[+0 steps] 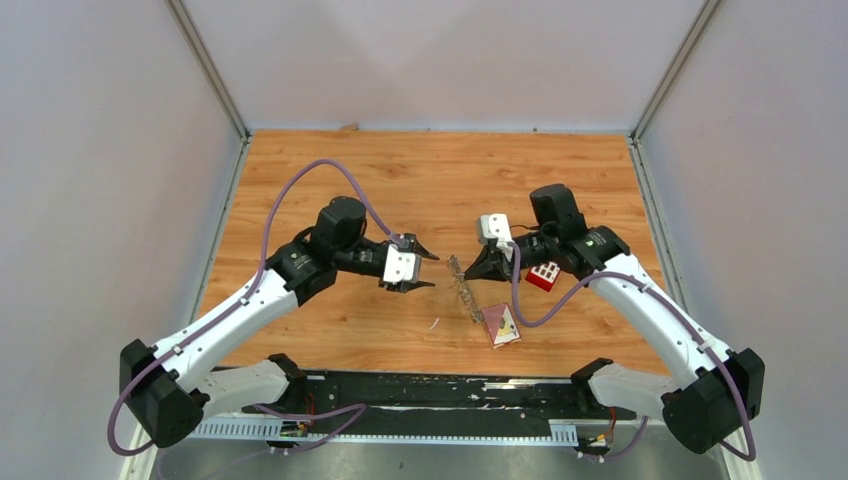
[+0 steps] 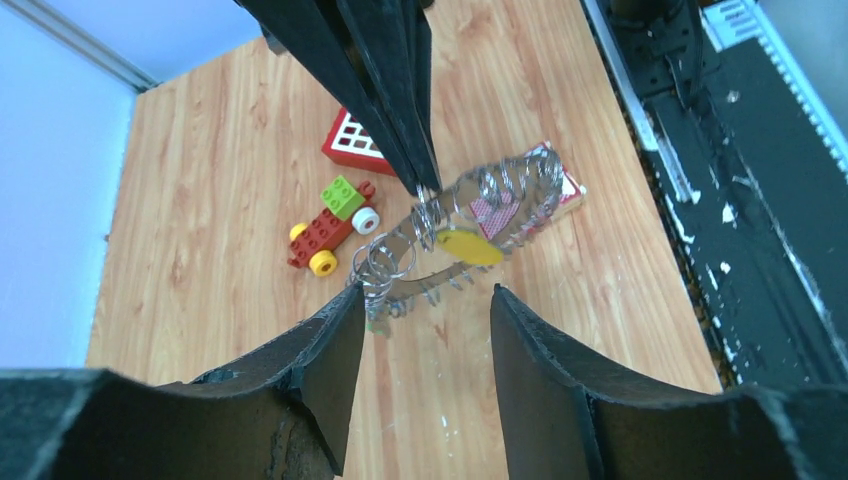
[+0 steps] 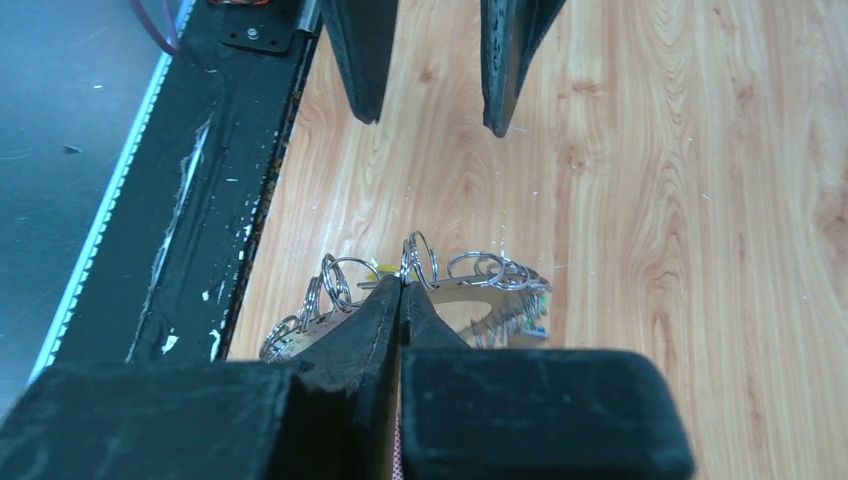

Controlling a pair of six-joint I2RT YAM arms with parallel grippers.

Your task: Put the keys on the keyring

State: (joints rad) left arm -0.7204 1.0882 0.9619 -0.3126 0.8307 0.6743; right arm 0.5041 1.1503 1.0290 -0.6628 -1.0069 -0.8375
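The keyring [image 1: 467,291] is a curved metal band strung with many silver split rings, and it is held up in the air over the table's middle. My right gripper [image 1: 480,266] is shut on its top edge, as the right wrist view shows [image 3: 402,287]. A yellow oval key tag [image 2: 468,247] hangs on the keyring [image 2: 500,195]. My left gripper [image 1: 424,268] is open and empty, a short way left of the keyring and facing it; its fingertips [image 2: 352,300] sit just short of the nearest rings. In the right wrist view the keyring [image 3: 480,272] lies between the two grippers.
A red block with white buttons [image 1: 543,275] lies right of the right gripper. A red, yellow and green toy car [image 2: 330,225] sits behind the keyring. A pink card [image 1: 502,325] lies under the keyring's near end. A black rail [image 1: 430,390] runs along the near table edge.
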